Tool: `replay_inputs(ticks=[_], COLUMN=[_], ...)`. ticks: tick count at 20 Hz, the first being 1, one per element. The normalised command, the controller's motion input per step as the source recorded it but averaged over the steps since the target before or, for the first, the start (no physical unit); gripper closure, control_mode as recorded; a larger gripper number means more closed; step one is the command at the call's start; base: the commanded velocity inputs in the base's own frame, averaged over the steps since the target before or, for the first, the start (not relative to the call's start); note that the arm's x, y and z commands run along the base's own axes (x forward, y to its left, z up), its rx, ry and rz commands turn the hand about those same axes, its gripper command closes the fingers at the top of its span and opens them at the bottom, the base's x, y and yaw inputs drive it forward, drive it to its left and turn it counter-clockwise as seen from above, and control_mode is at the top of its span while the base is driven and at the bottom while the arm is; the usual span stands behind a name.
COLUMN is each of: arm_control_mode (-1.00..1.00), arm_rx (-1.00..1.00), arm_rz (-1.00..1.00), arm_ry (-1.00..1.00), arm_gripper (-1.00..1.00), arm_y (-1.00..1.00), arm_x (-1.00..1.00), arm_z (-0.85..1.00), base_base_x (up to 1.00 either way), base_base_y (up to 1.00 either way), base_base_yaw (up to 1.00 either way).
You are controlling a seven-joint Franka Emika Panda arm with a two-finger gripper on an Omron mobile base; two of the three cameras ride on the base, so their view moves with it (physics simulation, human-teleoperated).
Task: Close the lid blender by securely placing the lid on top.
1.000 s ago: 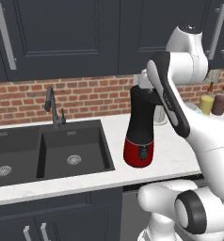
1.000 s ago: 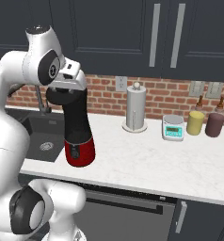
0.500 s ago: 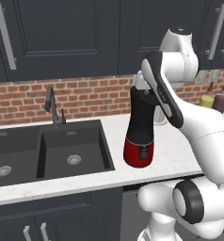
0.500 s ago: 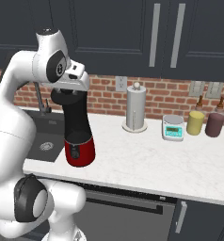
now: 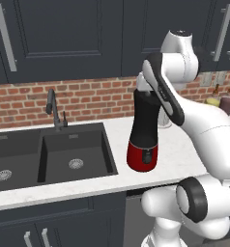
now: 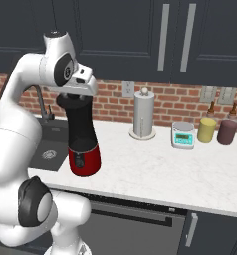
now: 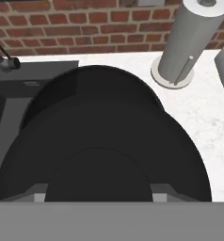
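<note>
Right under the hand, the lid (image 7: pixel 102 160) swells across the hand view, a wide black disc with its raised centre closest to the camera. The grey fingertips themselves show at the bottom, on either side of that raised centre, with the gripper (image 6: pixel 76 95) clamped on the lid. From the right base view the hand holds the lid off-centre, not yet squarely over the jar's mouth. It is not fully seated yet. Below the hand, the black jar drops straight down to the red base with its small knob, standing upright on the white counter (image 6: pixel 155 169). Off to one side of the hand lies the dark sink (image 5: pixel 73 154). Beyond, on the other side, stands the paper-towel roll (image 7: pixel 191 37) against the brick wall (image 7: pixel 81 23).
</note>
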Motion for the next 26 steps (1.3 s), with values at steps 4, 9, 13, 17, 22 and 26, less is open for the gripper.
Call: replay_inputs(ticks=[4,9,13,17,22,26], arm_control_mode=[-1.00,-1.00,-1.00,-1.00,-1.00,-1.00], arm_rx=[0.00,0.00,0.00,0.00,0.00,0.00], arm_rz=[0.00,0.00,0.00,0.00,0.00,0.00], arm_ry=[0.00,0.00,0.00,-0.02,-0.01,0.00], arm_gripper=[1.00,1.00,1.00,1.00,1.00,1.00], arm_y=[0.00,0.00,0.00,0.00,0.00,0.04], arm_x=[0.29,0.23,0.16,0.06,0.05,0.14], arm_z=[0.00,-0.02,-0.02,-0.14,-0.15,-0.11], base_base_x=[0.00,0.00,0.00,0.00,0.00,0.00], base_base_y=[0.00,0.00,0.00,0.00,0.00,0.00], base_base_yaw=[0.00,0.00,0.00,0.00,0.00,0.00])
